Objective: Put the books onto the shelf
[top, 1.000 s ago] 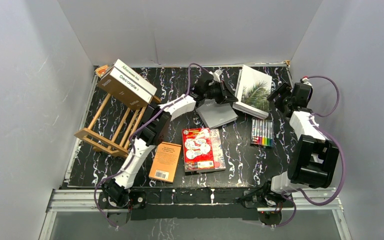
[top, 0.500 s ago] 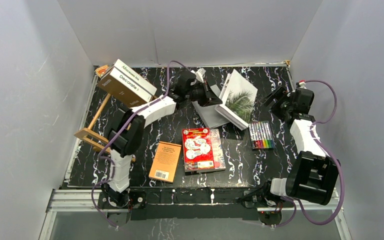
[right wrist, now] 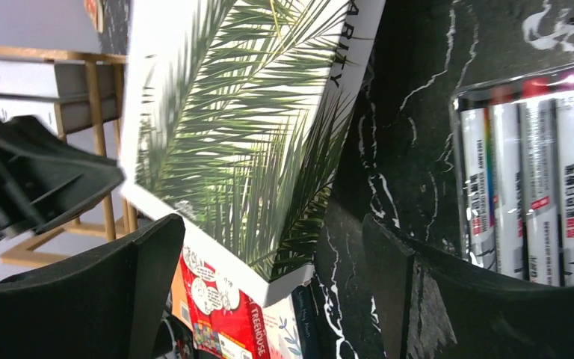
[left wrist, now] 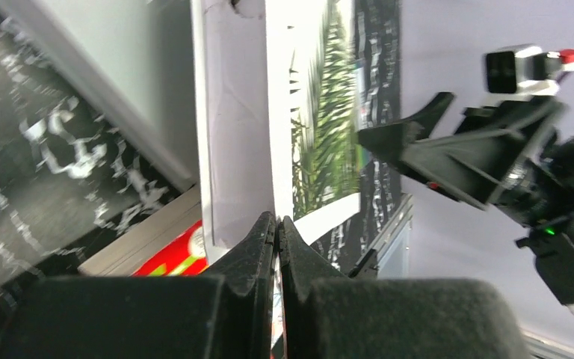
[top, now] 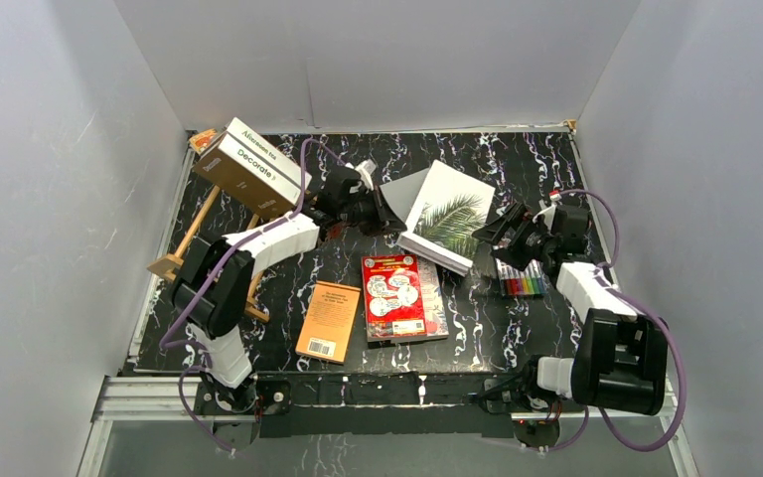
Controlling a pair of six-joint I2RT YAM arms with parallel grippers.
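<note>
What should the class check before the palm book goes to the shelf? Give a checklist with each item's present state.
1. Left end effector shut at the palm book's edge; hold on it: cannot tell.
2. Right end effector open, astride the book's corner: ok.
3. Palm book tilted, one side raised: ok.
4. Shelf shows bare slats beside its two books: ok.
5. Markers lie close beside the right end effector: not ok.
</note>
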